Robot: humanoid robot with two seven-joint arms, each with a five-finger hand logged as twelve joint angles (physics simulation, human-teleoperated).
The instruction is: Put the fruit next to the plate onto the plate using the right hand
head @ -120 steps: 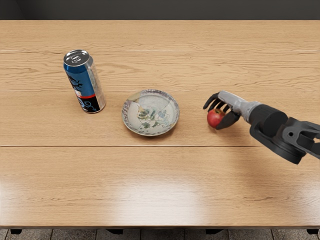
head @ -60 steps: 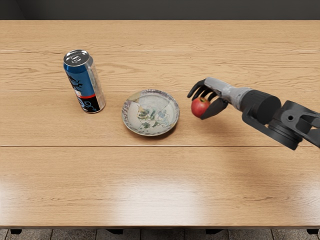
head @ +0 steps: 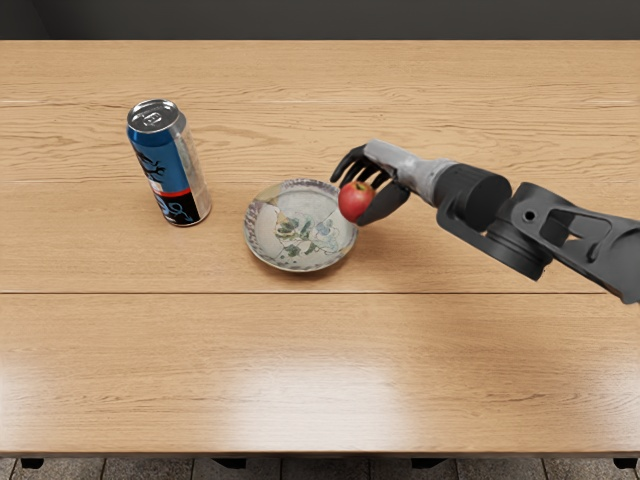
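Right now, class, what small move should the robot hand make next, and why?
Probably shift the apple slightly left, over the middle of the plate: the right robot hand holds it over the right rim, not yet set down.

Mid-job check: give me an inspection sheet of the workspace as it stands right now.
Surface: wooden table, glossy toward the near edge.
Job's things: red apple in hand at the right edge of the plate, not yet set down.
Clutter: blue can upright, left of the plate, apart from it.
Grippers: right hand curled around the apple; left not in view.
Cables: nothing seen.
Surroundings: dark band beyond the table's far edge.
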